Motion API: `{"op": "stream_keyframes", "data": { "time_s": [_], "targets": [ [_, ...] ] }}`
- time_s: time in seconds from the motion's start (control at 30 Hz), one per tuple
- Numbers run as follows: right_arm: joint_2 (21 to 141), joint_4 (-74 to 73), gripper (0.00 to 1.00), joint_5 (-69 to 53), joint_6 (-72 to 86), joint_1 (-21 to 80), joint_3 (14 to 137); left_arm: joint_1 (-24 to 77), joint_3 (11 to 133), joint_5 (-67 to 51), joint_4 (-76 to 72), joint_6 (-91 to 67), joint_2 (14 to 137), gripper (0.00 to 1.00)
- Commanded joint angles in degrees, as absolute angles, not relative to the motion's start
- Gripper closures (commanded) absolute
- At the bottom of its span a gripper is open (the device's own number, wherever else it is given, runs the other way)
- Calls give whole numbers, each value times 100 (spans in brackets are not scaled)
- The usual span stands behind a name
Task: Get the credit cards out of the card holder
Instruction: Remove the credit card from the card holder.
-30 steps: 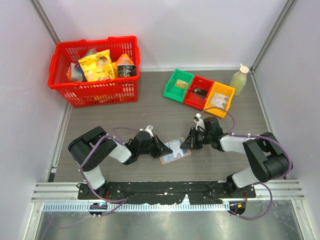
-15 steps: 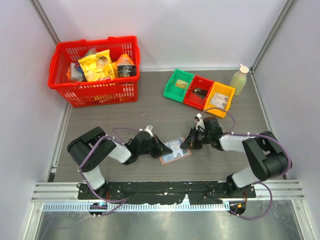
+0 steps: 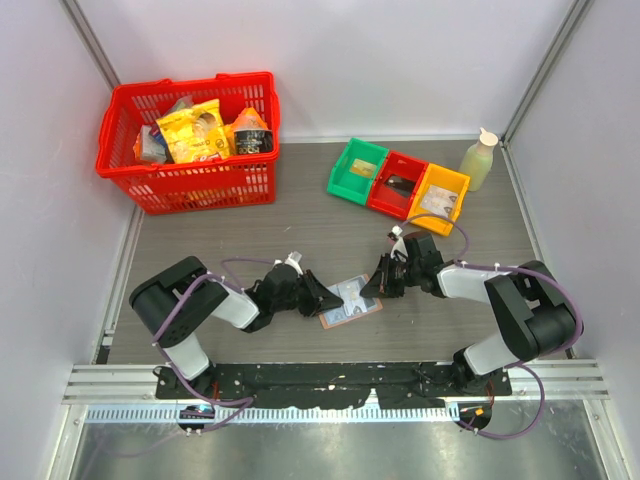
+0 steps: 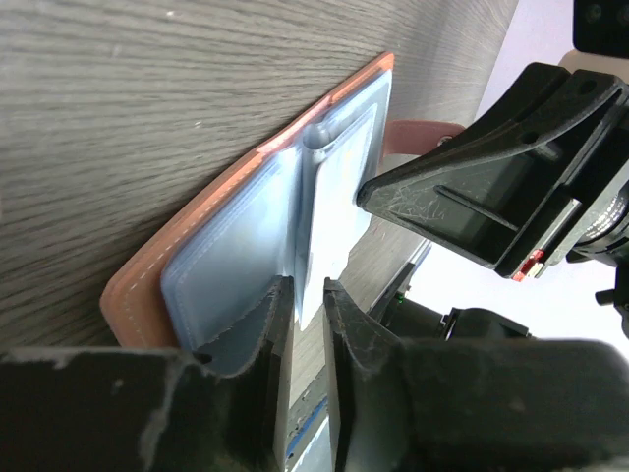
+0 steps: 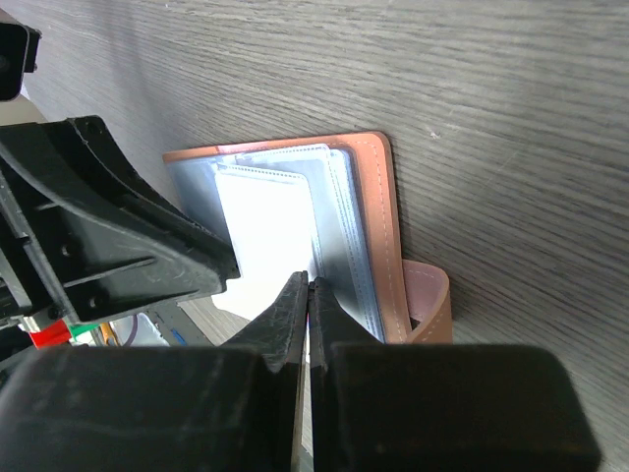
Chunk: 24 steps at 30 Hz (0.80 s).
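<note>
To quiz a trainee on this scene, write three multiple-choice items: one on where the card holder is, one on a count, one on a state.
1. Where is the card holder?
A. inside a drawer
B. on the table
C. on the floor

2. How many small bins stand in the row?
A. one
B. five
C. three

3. The card holder is:
A. open
B. folded and snapped shut
C. torn in two

Answers:
1 B: it lies flat on the wood-grain top, in front of the arms.
2 C: a green, a red and a yellow one stand side by side.
3 A: its blue lining and clear sleeves face up.
</note>
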<state>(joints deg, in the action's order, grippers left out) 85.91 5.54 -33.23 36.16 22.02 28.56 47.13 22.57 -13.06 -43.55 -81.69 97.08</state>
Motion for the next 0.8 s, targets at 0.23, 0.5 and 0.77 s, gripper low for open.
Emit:
{"op": "stream_keyframes", "data": {
  "time_s": [0.23,0.5,0.77],
  "targets": [
    [8912,-194,94,-2039,3217,2197,2584,4781,2654,-1512,-4632,-8051,10037,71],
    [8912,-185,94,-2030,3217,2197,2584,4816,2611,-1617,-4641,-8016,9994,79],
    [8930,-193,94,-2030,3225,2197,2584,4825,2654,-1915,-4894,-7857,9993,80]
  ]
}}
